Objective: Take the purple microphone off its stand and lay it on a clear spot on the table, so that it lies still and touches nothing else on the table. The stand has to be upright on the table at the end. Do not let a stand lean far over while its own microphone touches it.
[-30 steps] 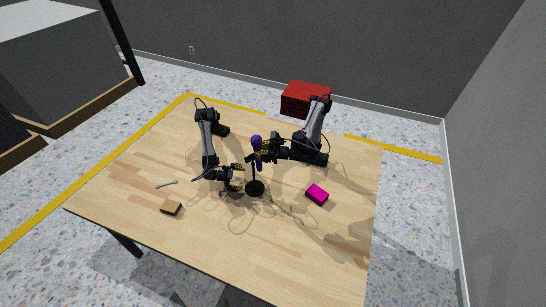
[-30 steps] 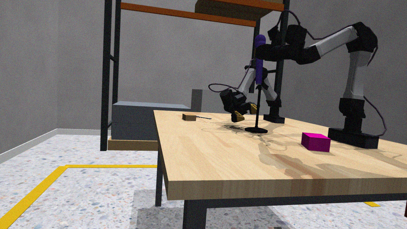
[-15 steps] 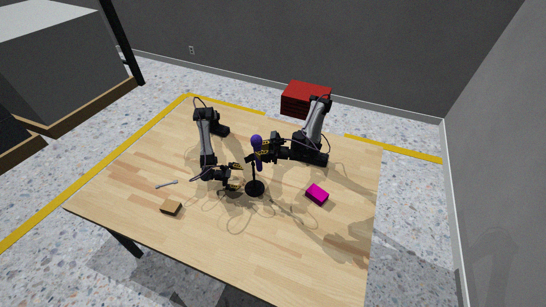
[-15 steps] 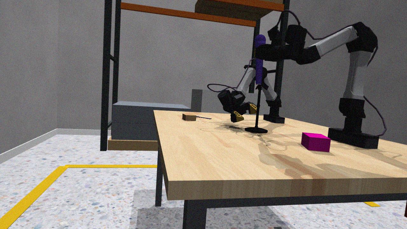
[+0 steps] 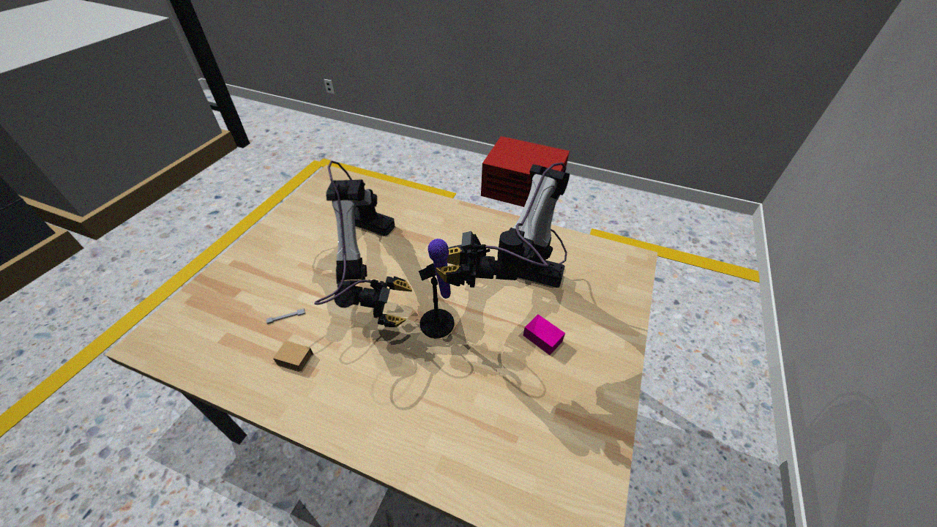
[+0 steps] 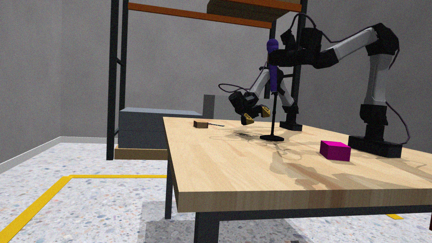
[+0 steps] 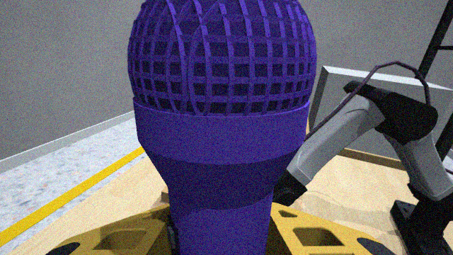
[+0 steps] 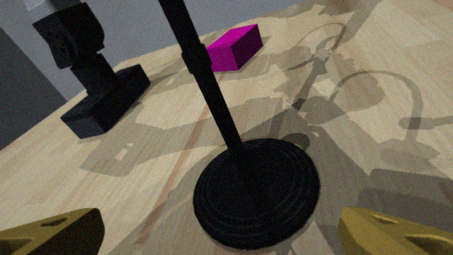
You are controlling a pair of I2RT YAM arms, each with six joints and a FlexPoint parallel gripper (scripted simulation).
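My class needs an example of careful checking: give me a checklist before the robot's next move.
1. Left pincer shut on the purple microphone: ok.
2. Black round-based metal-look stand upright: ok.
3. Right pincer open, apart from the stand: ok.
4. Microphone free of the stand's clip: cannot tell.
5. Microphone lying on the table: not ok, it is held above.

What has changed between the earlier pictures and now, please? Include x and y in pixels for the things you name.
The right gripper [image 5: 406,303] [image 6: 261,118] [image 8: 221,217], open, has drawn back slightly from the stand [image 5: 435,302] [image 6: 273,117] [image 8: 262,202]. The left gripper [image 5: 446,260] [image 6: 271,57] [image 7: 220,213] and the purple microphone [image 5: 438,251] [image 6: 273,77] [image 7: 223,138] in its grip have shifted slightly away from the arm bases. Nothing was newly gripped or released; the stand's base and the magenta block [image 5: 543,332] [image 6: 334,151] [image 8: 235,49] stayed put.
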